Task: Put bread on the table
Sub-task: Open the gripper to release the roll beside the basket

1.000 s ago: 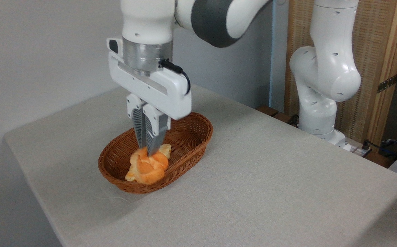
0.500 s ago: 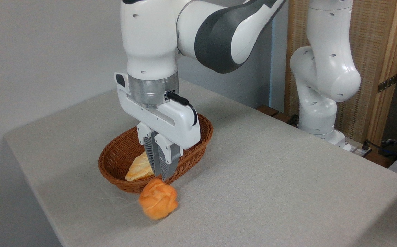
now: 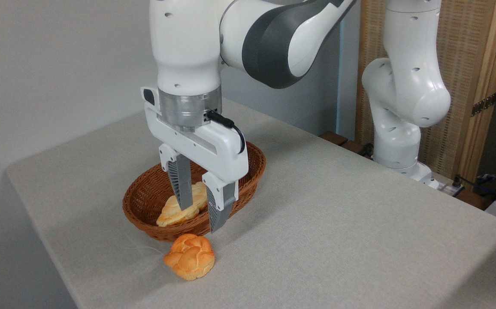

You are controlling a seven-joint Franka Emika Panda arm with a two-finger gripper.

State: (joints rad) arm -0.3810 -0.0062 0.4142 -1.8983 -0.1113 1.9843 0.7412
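No brand, label or writing can be read on the arm, the basket or anything else in view. The bread (image 3: 190,262) lies on the table (image 3: 338,240), just in front of the near rim of the basket (image 3: 248,180) and close to it; whether it touches the wicker cannot be told. It sits flat with its knotted, lobed top turned upward and slightly toward the camera. It is nearly round, so it shows no clear long axis; if anything it spreads a little wider from left to right than from front to back. The gripper (image 3: 198,216) hangs above and a little behind the bread, pointing straight down, its jaws apart and holding nothing. One finger (image 3: 182,189) stands in front of the basket's inside, the other in front of the basket's near wall, its tip clear of the bread. Inside the basket a paler yellow loaf (image 3: 173,212) lies against the near left wall, its long axis running from lower left to upper right. The arm's white base (image 3: 396,150) stands at the far right edge of the table, before a wooden screen (image 3: 467,86).
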